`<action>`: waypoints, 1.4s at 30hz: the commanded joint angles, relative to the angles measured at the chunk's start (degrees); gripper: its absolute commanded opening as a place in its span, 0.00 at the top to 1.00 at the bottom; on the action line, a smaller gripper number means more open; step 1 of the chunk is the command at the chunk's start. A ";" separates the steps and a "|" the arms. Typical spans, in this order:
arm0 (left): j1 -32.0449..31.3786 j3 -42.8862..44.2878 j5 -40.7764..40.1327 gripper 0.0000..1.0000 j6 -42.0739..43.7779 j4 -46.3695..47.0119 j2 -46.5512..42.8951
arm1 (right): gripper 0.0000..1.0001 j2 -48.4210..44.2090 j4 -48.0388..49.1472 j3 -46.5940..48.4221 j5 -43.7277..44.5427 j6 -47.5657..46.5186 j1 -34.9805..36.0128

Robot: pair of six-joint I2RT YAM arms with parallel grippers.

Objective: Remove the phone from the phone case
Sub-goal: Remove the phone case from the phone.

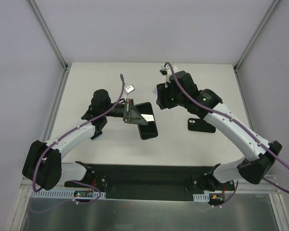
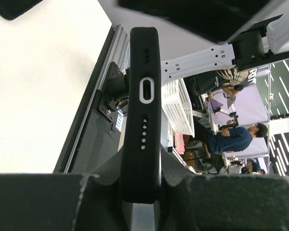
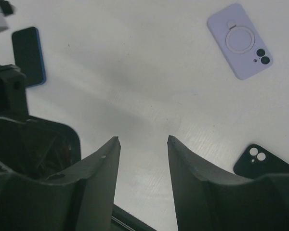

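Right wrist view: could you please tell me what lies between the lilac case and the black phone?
Only bare white tabletop; the right wrist view shows nothing between lilac case and black phone.

The cased phone [image 1: 147,121], clamped in the left gripper [image 1: 133,117], blocks the middle of the table [image 1: 101,77]. The right gripper [image 3: 143,139] hangs near its far end, bare table showing between its parted jaws. A lilac case [image 3: 239,41], a black phone [image 1: 201,125] and a blue-edged phone [image 3: 26,55] lie around that gap. The table's far strip lies open; the left arm hangs over the left side.
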 commanded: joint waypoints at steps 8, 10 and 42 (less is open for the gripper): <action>-0.55 2.28 1.90 1.00 0.30 5.69 0.61 | 0.52 -4.35 2.13 2.85 -4.45 0.53 1.04; -0.55 2.28 1.90 1.00 0.30 5.69 0.52 | 0.52 -3.82 2.22 3.28 -4.28 0.53 1.48; -0.55 2.02 1.81 1.00 0.39 5.69 0.70 | 0.53 -3.29 1.43 4.52 -2.08 -0.26 2.89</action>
